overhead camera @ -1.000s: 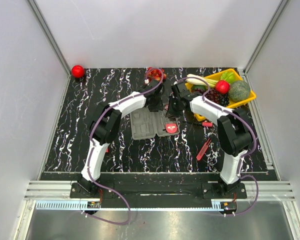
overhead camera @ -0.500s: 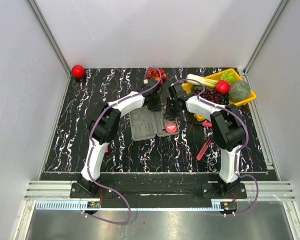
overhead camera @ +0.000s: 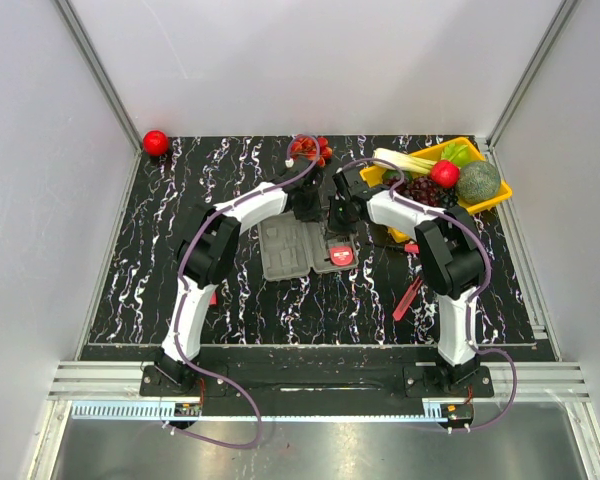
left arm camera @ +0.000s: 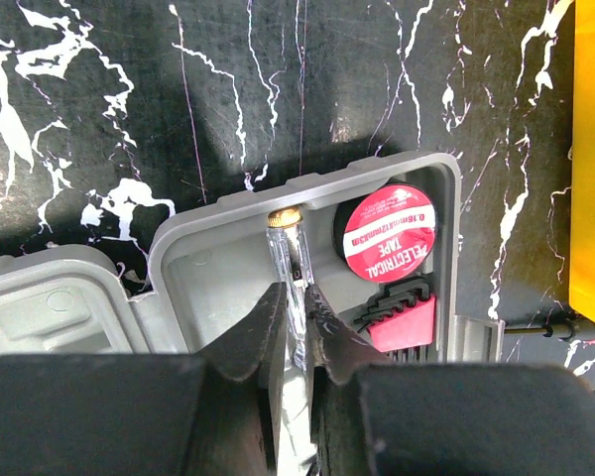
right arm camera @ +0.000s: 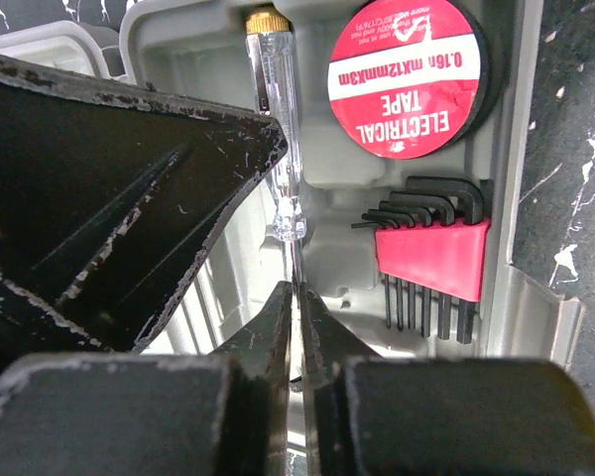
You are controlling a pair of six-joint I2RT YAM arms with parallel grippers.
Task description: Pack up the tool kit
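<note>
A: Where's the tester screwdriver (right arm camera: 276,139)?
B: In the grey case (left arm camera: 203,263), mid tabletop (overhead camera: 150,260), beside the tape (left arm camera: 389,233). Left pincer (left arm camera: 293,322) pinches its handle, right pincer (right arm camera: 297,312) its shaft. Its tip points back toward the robot.

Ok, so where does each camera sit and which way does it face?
Top external: above, behind the robot, looking down on the table; left arm and right arm meet over the case.
Left wrist: on the left arm, looking down past its jaws at the screwdriver they pinch.
Right wrist: on the right arm, looking down its jaws, gripping the same screwdriver.
Shared: both wrist views show the tape roll and hex keys.
</note>
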